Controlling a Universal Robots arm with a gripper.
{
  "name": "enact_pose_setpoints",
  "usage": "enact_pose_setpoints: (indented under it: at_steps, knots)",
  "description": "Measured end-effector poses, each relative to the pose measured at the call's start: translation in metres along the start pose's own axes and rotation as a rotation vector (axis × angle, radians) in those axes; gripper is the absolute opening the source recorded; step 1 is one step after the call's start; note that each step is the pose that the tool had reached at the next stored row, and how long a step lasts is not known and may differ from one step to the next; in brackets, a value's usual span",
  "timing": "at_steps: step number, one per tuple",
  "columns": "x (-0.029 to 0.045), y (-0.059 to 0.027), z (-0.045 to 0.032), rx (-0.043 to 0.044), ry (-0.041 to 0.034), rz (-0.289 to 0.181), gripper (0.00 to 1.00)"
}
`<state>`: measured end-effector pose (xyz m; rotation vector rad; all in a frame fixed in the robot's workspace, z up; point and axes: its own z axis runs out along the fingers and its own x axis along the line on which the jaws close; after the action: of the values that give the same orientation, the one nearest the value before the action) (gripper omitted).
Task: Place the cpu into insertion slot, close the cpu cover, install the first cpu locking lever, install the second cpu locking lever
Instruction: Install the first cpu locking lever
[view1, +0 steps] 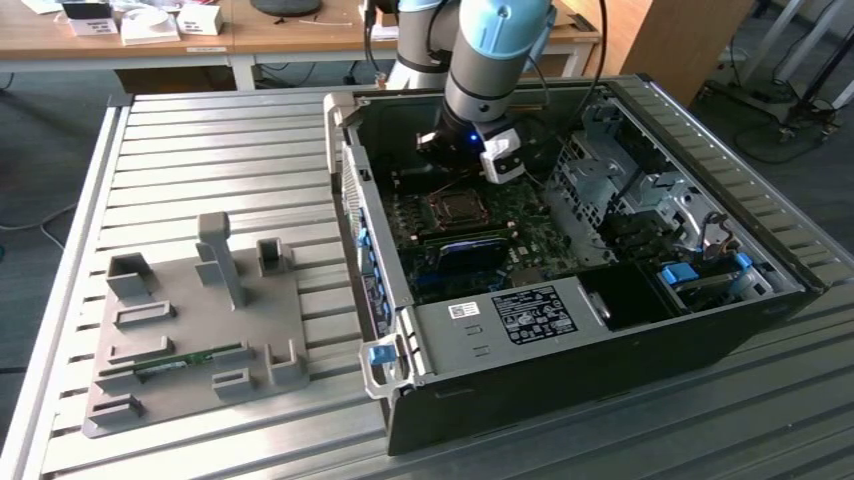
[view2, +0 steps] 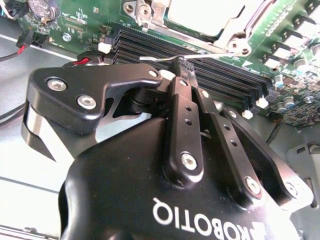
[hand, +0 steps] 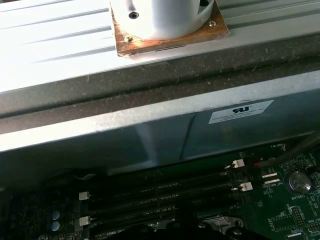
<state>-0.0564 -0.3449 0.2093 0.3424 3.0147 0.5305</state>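
The gripper (view2: 181, 64) is seen closed on a thin, springy wire lever (view2: 160, 58) beside the cpu cover (view2: 200, 20); its end is judged the best hold.

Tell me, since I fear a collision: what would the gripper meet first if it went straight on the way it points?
Probably the thin silver locking lever just ahead of the gripper, then the long black memory slots beneath it. Depth is unclear.

A grey moulded fixture tray (view1: 200, 330) lies at the lower left on the ribbed aluminium tabletop (view1: 174, 160). The open black computer case (view1: 574, 330) fills the centre-right, behind it a wooden desk (view1: 267, 35).
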Motion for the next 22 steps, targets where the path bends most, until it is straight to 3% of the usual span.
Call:
enact_pose_setpoints:
  at_steps: [22]
  knots:
    - [-0.0024, 0.0023, 0.0019, 0.0111, -0.0024, -0.001, 0.11]
